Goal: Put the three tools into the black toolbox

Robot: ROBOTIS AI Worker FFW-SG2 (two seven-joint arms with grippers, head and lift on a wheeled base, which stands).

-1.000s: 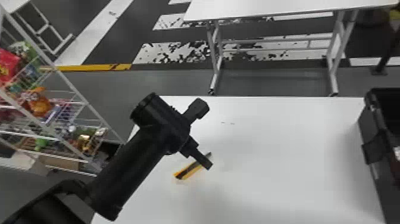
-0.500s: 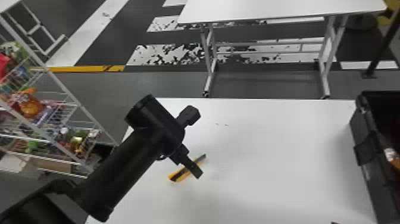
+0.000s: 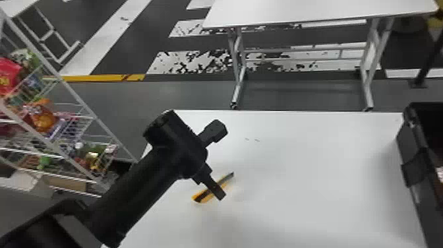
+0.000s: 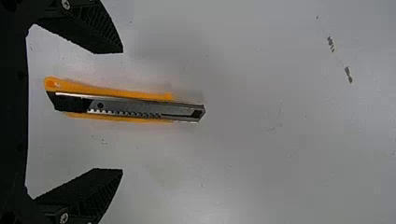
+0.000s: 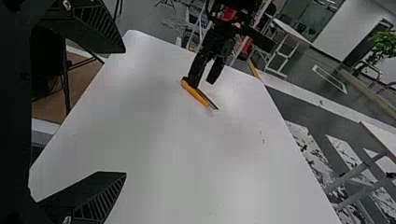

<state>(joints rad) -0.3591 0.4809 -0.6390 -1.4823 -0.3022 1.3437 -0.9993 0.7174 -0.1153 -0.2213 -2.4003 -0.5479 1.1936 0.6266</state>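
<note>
1. Right now the left hand is spread wide and gripping nothing, its two fingers on either side of the yellow utility knife, apart from it.
2. That knife lies flat on the white worktop, just below the middle of the head view.
3. The right hand is wide and empty too, well apart from the knife.
4. At the right edge of the head view sits the black toolbox. Something pale shows inside; whether it is a tool, I cannot tell.
5. So at least the knife is left to pick up and box; how many of the three are done stays uncertain.
</note>
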